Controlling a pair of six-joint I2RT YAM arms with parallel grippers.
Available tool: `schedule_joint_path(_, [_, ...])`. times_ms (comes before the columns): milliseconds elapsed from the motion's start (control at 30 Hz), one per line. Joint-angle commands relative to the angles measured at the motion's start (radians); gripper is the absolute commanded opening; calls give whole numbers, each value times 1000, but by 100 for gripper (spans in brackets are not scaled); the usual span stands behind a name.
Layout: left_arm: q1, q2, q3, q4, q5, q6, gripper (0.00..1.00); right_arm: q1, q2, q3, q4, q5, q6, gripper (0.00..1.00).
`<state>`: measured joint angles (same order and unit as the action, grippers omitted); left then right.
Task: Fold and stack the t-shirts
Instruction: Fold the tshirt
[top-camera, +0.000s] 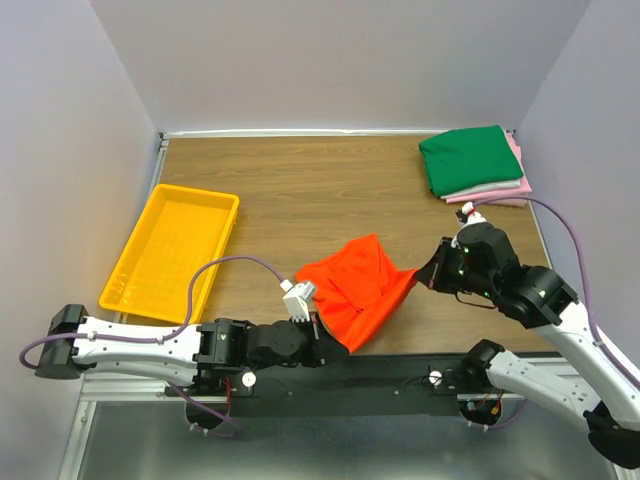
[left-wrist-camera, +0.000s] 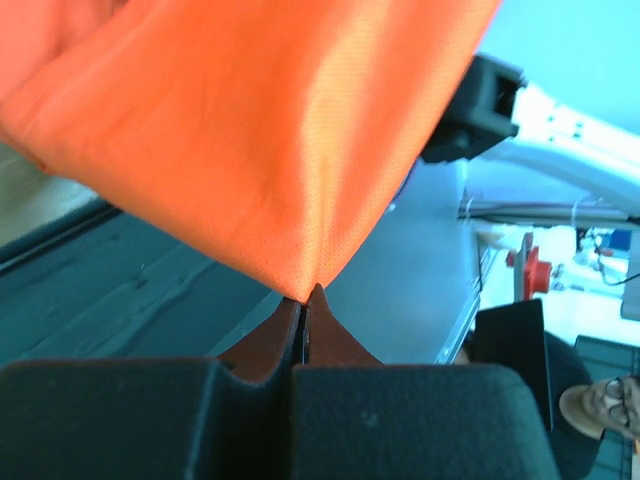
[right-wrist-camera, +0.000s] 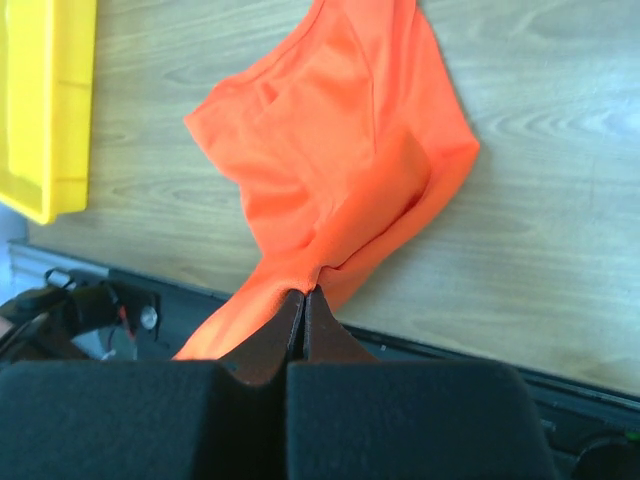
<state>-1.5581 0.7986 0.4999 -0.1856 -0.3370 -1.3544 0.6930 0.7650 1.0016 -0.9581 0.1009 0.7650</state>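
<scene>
orange t-shirt (top-camera: 362, 285) spans both grippers: left gripper (left-wrist-camera: 303, 300) clenched on its near corner, right gripper (right-wrist-camera: 303, 292) clenched on opposite edge, middle resting on wooden table (top-camera: 300, 200).

No legible text, label, brand, number or sign in any of three views. Visible cloth of orange t-shirt (top-camera: 355, 290): plain, no print. Near-left wall of yellow tray (top-camera: 120, 292): faint marks, too small to read.
</scene>
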Motion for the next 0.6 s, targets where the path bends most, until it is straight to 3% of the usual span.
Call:
schedule_joint_path(0, [1, -42, -33, 69, -120, 8, 0, 3, 68, 15, 122, 88, -53, 0])
schedule_joint_path(333, [101, -94, -147, 179, -71, 57, 0, 5, 246, 58, 269, 168, -104, 0])
schedule_joint_path(567, [246, -99, -237, 302, 35, 118, 0, 5, 333, 77, 337, 209, -133, 0])
